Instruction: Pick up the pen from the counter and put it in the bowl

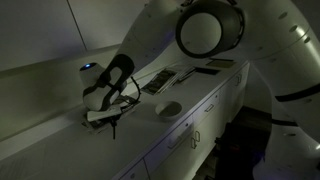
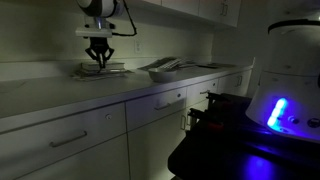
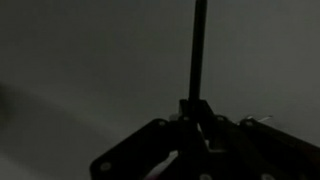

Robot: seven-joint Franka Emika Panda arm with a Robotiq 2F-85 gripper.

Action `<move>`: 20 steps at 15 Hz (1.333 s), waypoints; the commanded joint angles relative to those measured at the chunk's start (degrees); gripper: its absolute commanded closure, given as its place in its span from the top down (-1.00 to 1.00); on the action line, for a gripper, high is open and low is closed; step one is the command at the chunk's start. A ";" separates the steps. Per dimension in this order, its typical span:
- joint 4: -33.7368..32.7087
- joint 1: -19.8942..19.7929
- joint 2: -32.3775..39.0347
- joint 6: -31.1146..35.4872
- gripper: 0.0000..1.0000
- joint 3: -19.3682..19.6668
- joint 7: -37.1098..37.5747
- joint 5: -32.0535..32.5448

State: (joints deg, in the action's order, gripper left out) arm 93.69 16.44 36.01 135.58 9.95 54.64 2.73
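Note:
The scene is very dark. In the wrist view my gripper (image 3: 196, 112) is shut on the pen (image 3: 198, 45), a thin dark stick that juts straight out from between the jaws. In both exterior views the gripper (image 1: 104, 116) (image 2: 99, 60) hangs just above the counter (image 1: 205, 100) (image 2: 60, 95). The pen's tip seems to show below the fingers (image 1: 113, 128). The pale grey bowl (image 1: 170, 109) sits on the counter apart from the gripper, and it also shows in an exterior view (image 2: 164, 68).
A flat book-like stack (image 2: 100, 71) lies behind the gripper. Dark flat trays (image 1: 158, 82) (image 1: 190, 70) lie along the wall beyond the bowl. White cabinet fronts with bar handles (image 2: 168, 100) run below the counter. A blue-lit device (image 2: 275, 110) stands nearby.

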 commanded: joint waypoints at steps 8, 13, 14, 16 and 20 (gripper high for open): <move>42.80 -8.32 -30.94 14.58 -0.93 12.15 14.34 16.65; 52.06 -20.06 -41.39 17.15 -0.93 8.69 27.46 31.38; 52.96 -22.31 -42.52 17.39 -0.93 7.19 29.20 31.80; 53.35 -25.74 -43.78 16.90 -0.93 4.18 34.13 32.57; 51.77 -28.92 -42.05 15.34 -0.93 -1.10 41.39 34.54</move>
State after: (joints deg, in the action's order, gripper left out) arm 146.16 -9.89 -7.21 150.93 12.30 89.70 34.49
